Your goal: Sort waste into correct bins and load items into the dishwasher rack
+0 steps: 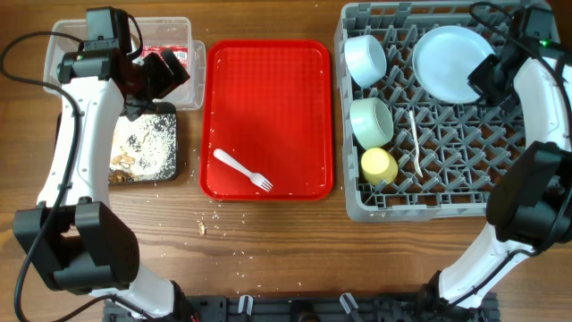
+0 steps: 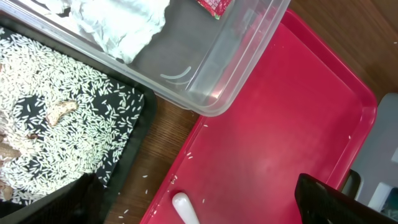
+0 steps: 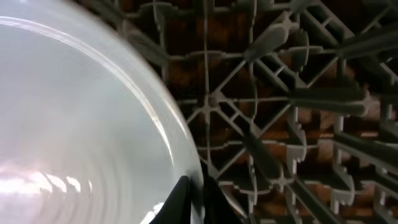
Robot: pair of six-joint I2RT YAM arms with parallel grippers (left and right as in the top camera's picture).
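My right gripper (image 1: 487,79) is shut on the rim of the pale blue plate (image 1: 451,61), which is at the back middle of the grey dishwasher rack (image 1: 353,204); the wrist view shows the fingers (image 3: 194,198) pinching the plate's edge (image 3: 81,124). Two bowls (image 1: 365,57) (image 1: 371,121), the yellow cup (image 1: 379,165) and the white spoon (image 1: 416,143) sit in the rack. My left gripper (image 1: 165,76) is open and empty over the clear tub (image 1: 55,54), which holds the napkin (image 2: 121,22) and the wrapper (image 1: 170,52). The black tray (image 1: 172,170) holds rice (image 2: 56,137). The white fork (image 1: 241,170) lies on the red tray (image 1: 268,80).
Loose rice grains and a brown crumb (image 1: 203,227) lie on the wooden table in front of the red tray. The rack's pegs (image 3: 292,93) stand close beside the plate.
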